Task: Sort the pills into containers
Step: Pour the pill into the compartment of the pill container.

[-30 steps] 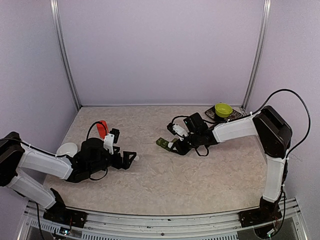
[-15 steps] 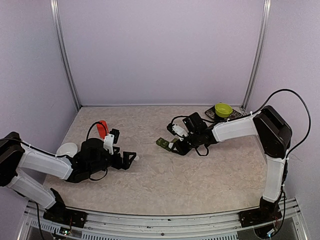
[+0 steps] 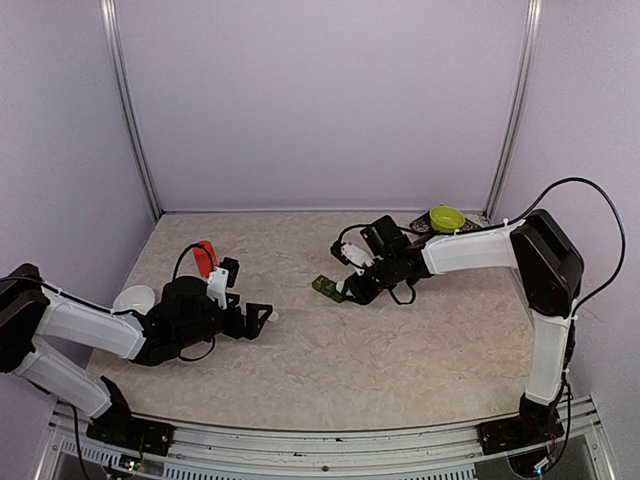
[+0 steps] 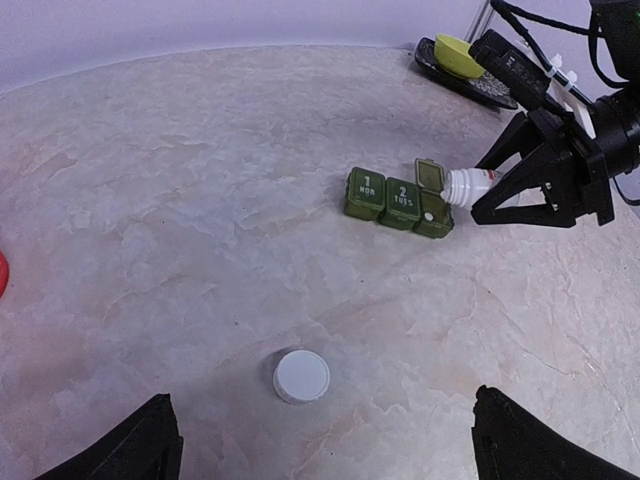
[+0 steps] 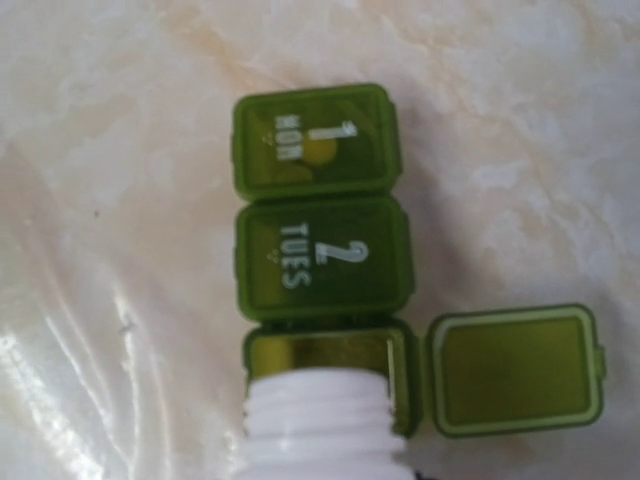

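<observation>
Left wrist: right gripper apparently pinches bottle over containers (one open); left gripper gaping, empty.

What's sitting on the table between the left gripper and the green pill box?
Only a round white cap, seen in the left wrist view.

Top cam overhead; wrist cams share containers, R closest.

Beige marbled table. Mid-table: green containers strip, 3 compartments, right-end lid open. Nearer & left of it, well apart: white round cap. Left side: white bowl. Far right corner: dark tray.
</observation>
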Available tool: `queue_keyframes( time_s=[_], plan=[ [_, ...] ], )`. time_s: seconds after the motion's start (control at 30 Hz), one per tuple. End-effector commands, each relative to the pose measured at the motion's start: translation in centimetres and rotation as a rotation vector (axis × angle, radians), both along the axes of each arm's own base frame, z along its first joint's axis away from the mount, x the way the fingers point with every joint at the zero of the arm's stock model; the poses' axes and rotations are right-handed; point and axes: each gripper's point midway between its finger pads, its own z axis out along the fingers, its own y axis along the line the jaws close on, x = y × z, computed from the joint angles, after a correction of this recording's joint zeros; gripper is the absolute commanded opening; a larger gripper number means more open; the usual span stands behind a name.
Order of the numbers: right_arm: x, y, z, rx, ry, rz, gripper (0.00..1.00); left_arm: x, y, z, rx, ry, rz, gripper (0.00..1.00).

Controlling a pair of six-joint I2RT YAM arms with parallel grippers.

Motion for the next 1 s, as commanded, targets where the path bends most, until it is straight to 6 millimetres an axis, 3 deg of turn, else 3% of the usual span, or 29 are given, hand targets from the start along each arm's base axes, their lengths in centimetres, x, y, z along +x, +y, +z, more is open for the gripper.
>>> queue_keyframes(
  time_s=[0.0,0.97],
  plan=[
    [-0.4,0.4,-0.1,-0.031,0.019,0.013,0.05,0.1,0.0,0.4,-0.017,-0.014,-0.002,0.99],
    [-0.2,0.8,-1.3,-0.053,0.044,0.01,0.06,0.2,0.1,0.4,-0.016,-0.016,0.001,0.99]
  ],
)
